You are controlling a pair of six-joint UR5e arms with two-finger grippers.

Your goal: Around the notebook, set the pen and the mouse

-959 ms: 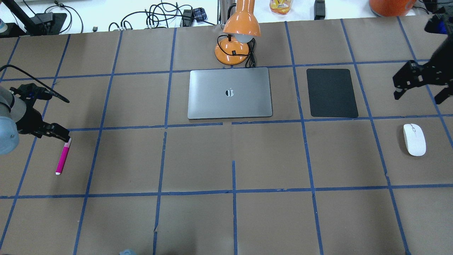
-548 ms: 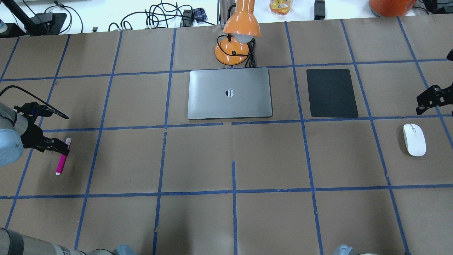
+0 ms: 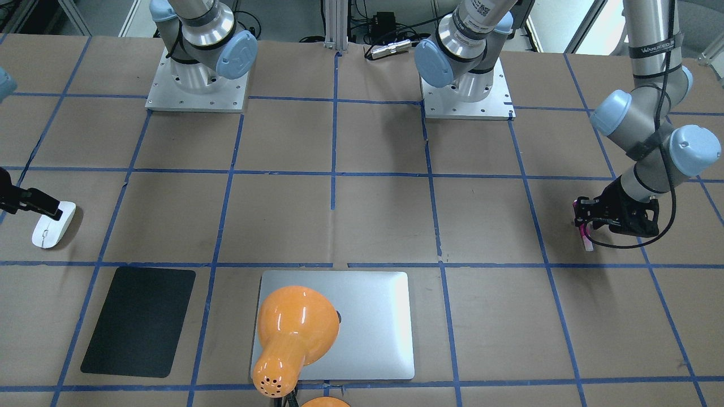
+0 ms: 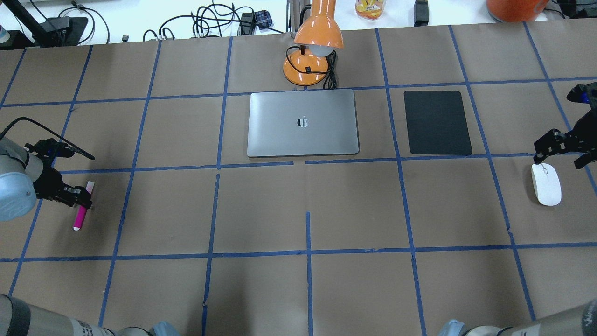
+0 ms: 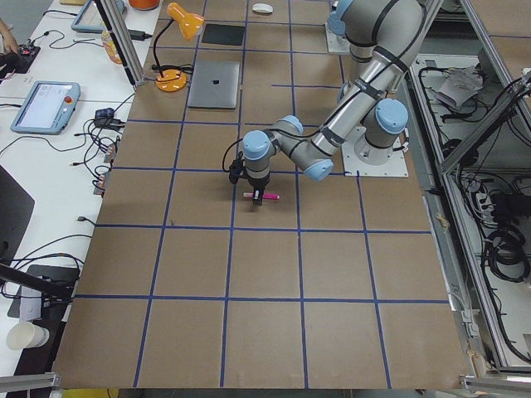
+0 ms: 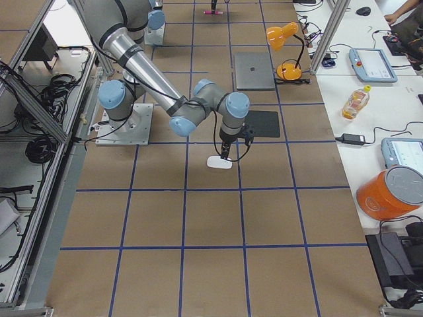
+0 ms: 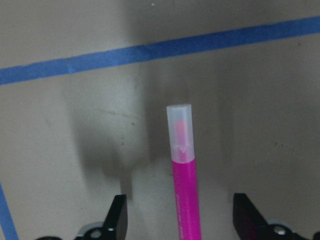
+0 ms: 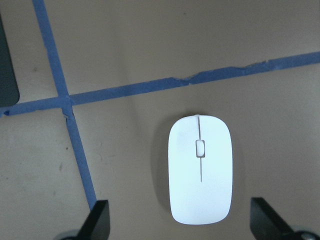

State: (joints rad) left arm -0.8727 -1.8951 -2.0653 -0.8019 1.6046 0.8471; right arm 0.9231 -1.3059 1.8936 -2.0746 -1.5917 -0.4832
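Observation:
The magenta pen (image 4: 80, 217) lies on the brown paper at the table's left side, its pale cap (image 7: 179, 131) pointing away from the wrist camera. My left gripper (image 4: 78, 199) is low over it, open, one finger on each side of the barrel (image 7: 186, 200). The white mouse (image 4: 546, 183) rests at the far right. My right gripper (image 4: 562, 157) hovers just behind it, open; in the right wrist view the mouse (image 8: 200, 169) sits between the spread fingers (image 8: 98, 220). The silver notebook (image 4: 303, 122) lies shut at the back centre.
An orange desk lamp (image 4: 312, 51) stands right behind the notebook, its head overhanging the lid in the front-facing view. A black mat (image 4: 437, 122) lies between notebook and mouse. Both arm bases (image 3: 196, 85) are bolted at the robot's edge. Cables crowd the far white bench.
My left gripper has slid down along the pen and now straddles its barrel. My right gripper swung outward, then came back in, close behind the mouse.

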